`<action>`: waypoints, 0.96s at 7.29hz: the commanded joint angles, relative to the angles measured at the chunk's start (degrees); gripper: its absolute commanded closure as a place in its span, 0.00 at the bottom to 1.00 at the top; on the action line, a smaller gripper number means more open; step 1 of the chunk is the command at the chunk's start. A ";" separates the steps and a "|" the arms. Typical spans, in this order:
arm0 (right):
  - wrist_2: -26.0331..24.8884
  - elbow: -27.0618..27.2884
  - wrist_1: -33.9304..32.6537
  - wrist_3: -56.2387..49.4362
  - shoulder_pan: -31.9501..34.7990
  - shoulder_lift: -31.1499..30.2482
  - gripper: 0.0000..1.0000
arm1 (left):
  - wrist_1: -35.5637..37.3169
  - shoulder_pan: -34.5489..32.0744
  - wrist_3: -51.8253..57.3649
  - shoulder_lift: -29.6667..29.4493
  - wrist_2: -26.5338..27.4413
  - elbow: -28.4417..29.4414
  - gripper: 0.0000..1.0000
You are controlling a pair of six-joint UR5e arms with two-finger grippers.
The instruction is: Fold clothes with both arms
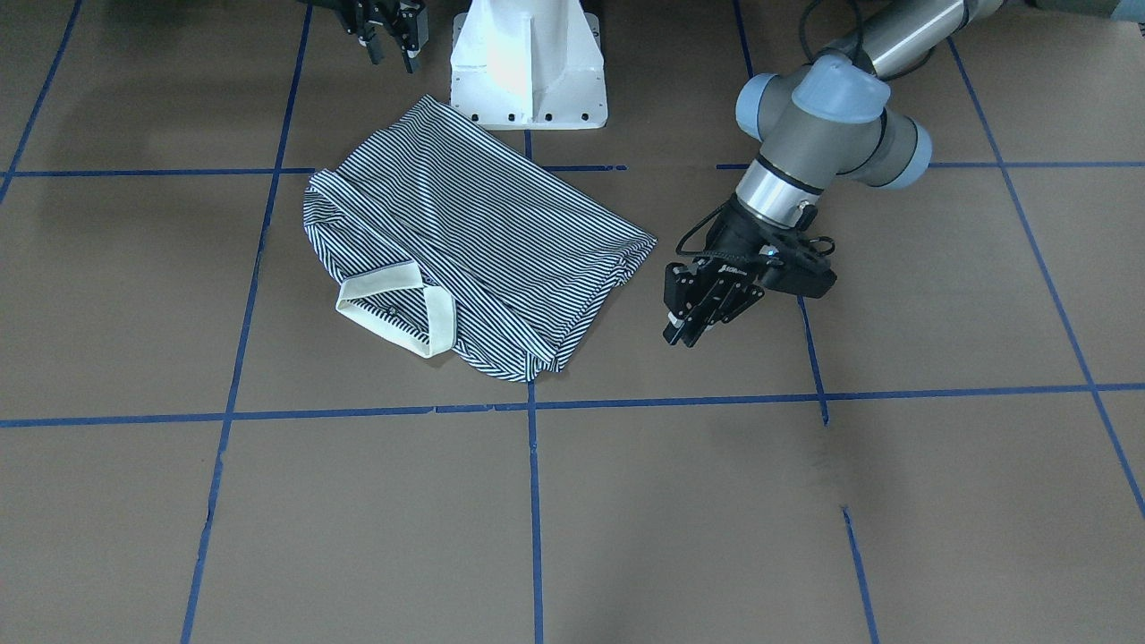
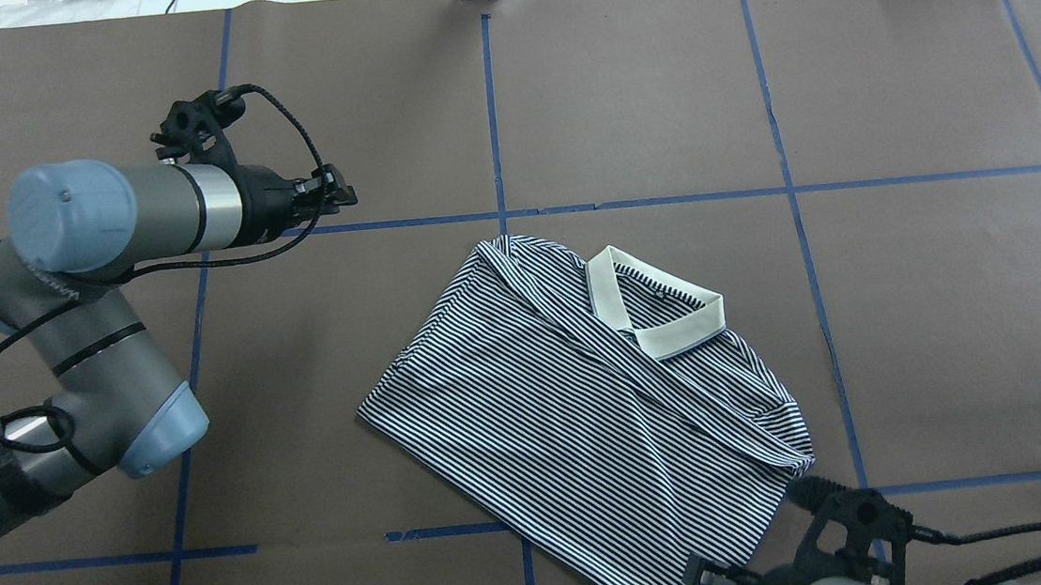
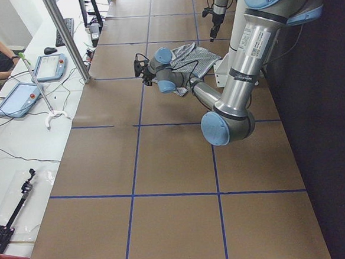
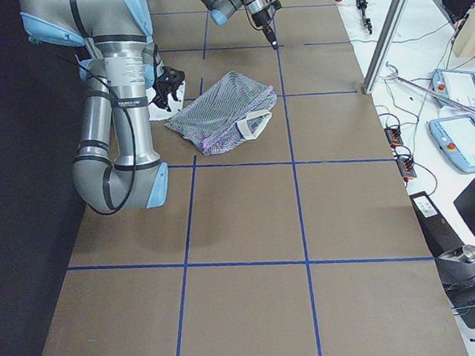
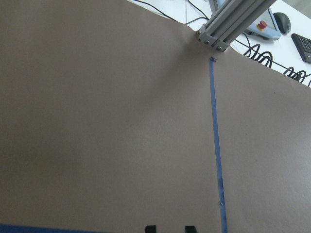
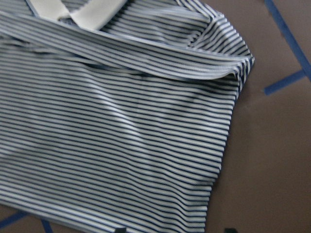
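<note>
The striped polo shirt (image 1: 474,241) lies folded on the brown table with its sleeves tucked in and its cream collar (image 1: 394,304) on top. It also shows in the overhead view (image 2: 588,418) and fills the right wrist view (image 6: 121,136). My left gripper (image 1: 684,335) hangs empty above bare table, clear of the shirt's edge, with its jaws a little apart. In the overhead view my left gripper (image 2: 344,195) is far left of the shirt. My right gripper (image 1: 389,49) is open and empty, just above the shirt's hem corner near the base (image 2: 711,582).
The white pedestal base (image 1: 528,72) stands right behind the shirt. Blue tape lines (image 1: 534,501) grid the table. An aluminium post (image 5: 233,19) stands at the far edge. The operators' desk with tablets (image 3: 38,68) runs beyond it.
</note>
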 commanded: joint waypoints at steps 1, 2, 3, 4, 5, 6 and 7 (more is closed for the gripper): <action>0.42 -1.26 -0.07 -7.10 12.50 2.93 0.00 | 9.48 4.78 -3.91 4.99 -0.27 -10.77 0.60; 5.73 -5.71 -0.24 -17.61 21.61 7.30 0.00 | 15.56 8.55 -4.01 5.08 3.31 -12.47 0.60; 15.27 -9.85 0.28 -23.81 31.44 8.56 0.00 | 18.32 11.81 -4.09 5.25 6.21 -12.40 0.59; 20.24 -12.06 0.37 -33.53 38.16 8.66 0.00 | 21.57 14.80 -5.05 5.17 9.29 -12.48 0.58; 20.89 -13.74 0.37 -36.67 40.75 9.10 0.00 | 23.95 18.48 -6.89 5.08 11.41 -12.14 0.58; 20.90 -14.80 0.28 -36.79 41.21 10.06 0.00 | 25.28 19.74 -6.82 4.90 12.30 -10.92 0.58; 21.08 -14.90 0.28 -36.61 41.12 10.33 0.00 | 25.47 20.01 -6.47 5.07 12.39 -10.03 0.58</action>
